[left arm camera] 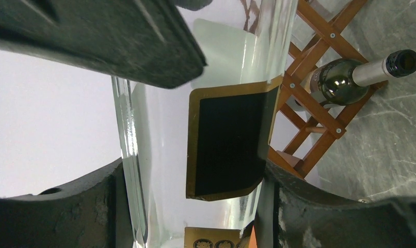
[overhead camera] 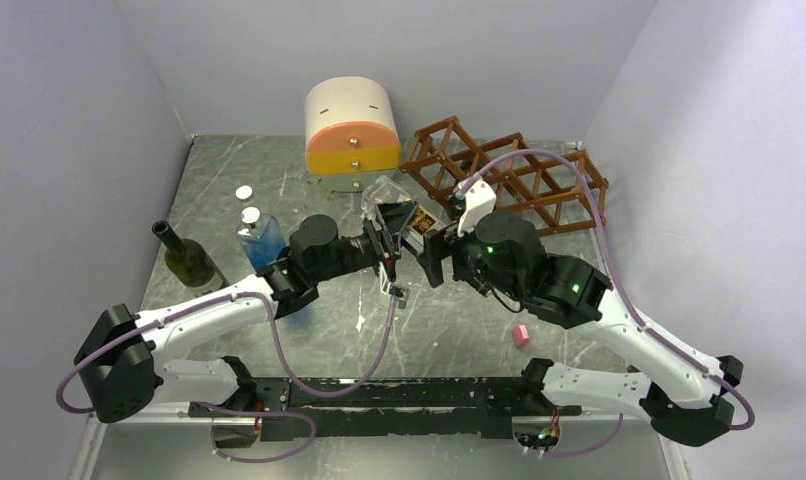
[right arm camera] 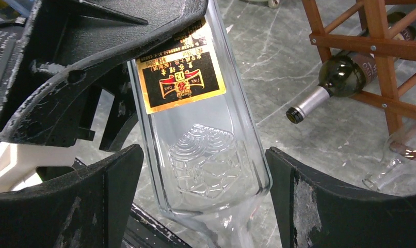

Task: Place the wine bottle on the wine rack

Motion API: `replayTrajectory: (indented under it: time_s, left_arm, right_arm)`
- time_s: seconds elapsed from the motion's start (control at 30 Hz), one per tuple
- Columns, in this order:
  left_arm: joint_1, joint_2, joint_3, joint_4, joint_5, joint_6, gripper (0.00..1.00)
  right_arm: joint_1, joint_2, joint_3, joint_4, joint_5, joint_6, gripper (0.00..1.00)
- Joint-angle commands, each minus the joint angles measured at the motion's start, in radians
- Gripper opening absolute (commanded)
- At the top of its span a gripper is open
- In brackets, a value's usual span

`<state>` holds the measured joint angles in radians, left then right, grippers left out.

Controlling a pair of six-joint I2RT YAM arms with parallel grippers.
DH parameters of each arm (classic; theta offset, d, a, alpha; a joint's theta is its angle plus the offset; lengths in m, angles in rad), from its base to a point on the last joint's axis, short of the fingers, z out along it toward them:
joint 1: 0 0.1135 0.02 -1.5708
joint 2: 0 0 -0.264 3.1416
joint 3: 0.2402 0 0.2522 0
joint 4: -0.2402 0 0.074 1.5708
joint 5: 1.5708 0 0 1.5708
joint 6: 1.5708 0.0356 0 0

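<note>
1. Grey, marble-veined table [overhead camera: 449,330], boxed in by plain pale walls.
2. At its centre, held above the surface, is the wine bottle [right arm camera: 206,155]. It is clear, flat-sided glass with a black, gold-edged label. Seen upside down, the label seems to read "FINE OAK" with a "12"; the smaller print is illegible. An embossed relief sits in the glass beside the label.
3. The left gripper [left arm camera: 193,201] is clamped on the bottle, both pads pressed to the glass.
4. The right gripper [right arm camera: 206,196] straddles the bottle near its shoulder from 3 o'clock, jaws parted. One pad touches and a sliver of gap shows at the other.
5. The wine rack [right arm camera: 379,44], a reddish wooden lattice of diamond cells, stands at 1 o'clock. A green bottle [right arm camera: 345,75] with a silver foil neck lies in one cell.
6. A rounded cream-and-orange drawer cabinet [overhead camera: 351,135] stands at 12 o'clock. An open-mouthed dark bottle [overhead camera: 189,262] stands upright at 9 o'clock, beside a white-capped plastic bottle [overhead camera: 262,240] holding blue liquid.
</note>
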<state>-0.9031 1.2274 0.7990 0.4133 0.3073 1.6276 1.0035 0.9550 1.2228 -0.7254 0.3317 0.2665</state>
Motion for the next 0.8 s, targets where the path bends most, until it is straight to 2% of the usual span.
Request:
replayTrajectory:
  time_s: [0.0, 0.3, 0.47, 0.57, 0.63, 0.73, 0.77]
  left_arm:
    - [-0.014, -0.043, 0.064, 0.191, -0.009, -0.012, 0.07]
    - [-0.011, -0.039, 0.133, 0.059, -0.023, -0.107, 0.07]
    - [-0.012, -0.042, 0.148, 0.036, -0.013, -0.133, 0.07]
    - [-0.012, -0.043, 0.150, 0.025, -0.011, -0.137, 0.07]
    - [-0.011, -0.043, 0.153, 0.021, -0.013, -0.143, 0.07]
    - [-0.011, -0.043, 0.164, 0.001, -0.011, -0.170, 0.10]
    - [-0.011, -0.042, 0.170, -0.008, -0.010, -0.183, 0.16]
  right_arm:
    - [0.005, 0.012, -0.017, -0.001, -0.049, 0.022, 0.90]
    - [0.004, 0.022, -0.027, -0.011, -0.069, -0.017, 0.85]
    - [0.004, 0.026, -0.037, 0.000, -0.011, -0.004, 0.86]
    - [0.004, 0.015, -0.042, 0.029, 0.022, -0.001, 0.81]
    - [0.006, 0.006, -0.047, 0.054, 0.031, -0.003, 0.69]
    - [0.006, -0.011, -0.055, 0.092, 0.033, -0.008, 0.40]
    - [0.005, -0.016, -0.055, 0.099, 0.034, -0.009, 0.30]
